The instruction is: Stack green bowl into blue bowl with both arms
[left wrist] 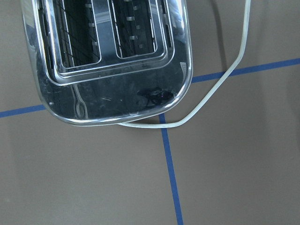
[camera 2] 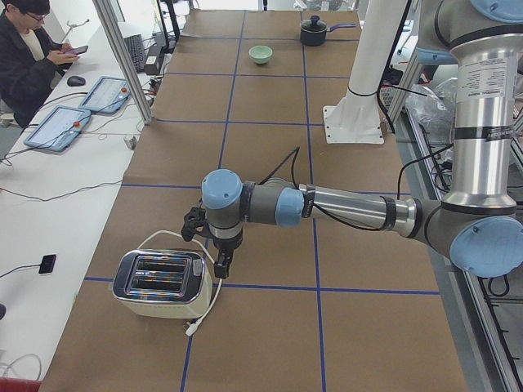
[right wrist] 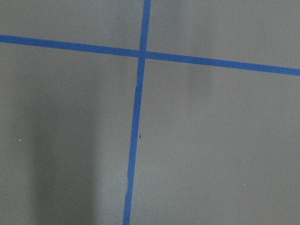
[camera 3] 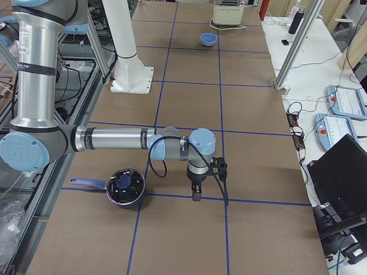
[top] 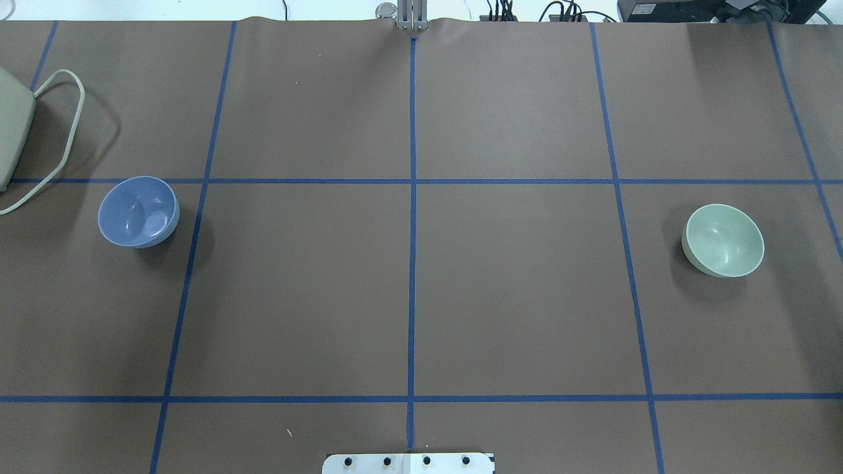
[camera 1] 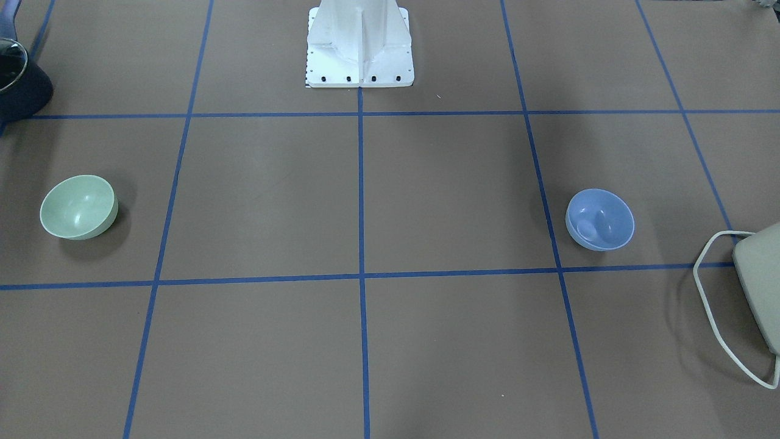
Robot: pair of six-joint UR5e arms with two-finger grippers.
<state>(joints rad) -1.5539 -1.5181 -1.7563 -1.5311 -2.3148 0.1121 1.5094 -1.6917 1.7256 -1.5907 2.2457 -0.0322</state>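
On the brown, blue-taped bench the green bowl is seen far past the left claw, the blue bowl far past the right claw; whether the claws are clenched cannot be told.

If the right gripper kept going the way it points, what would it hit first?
Likely just the brown table cover, by a blue tape crossing. The right gripper points straight down; the pot sits aside.

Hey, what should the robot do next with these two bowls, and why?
Probably swing the right hand toward the green bowl. That bowl sits upright and untouched on the robot's right side, far from the blue bowl, so that arm seems nearest.
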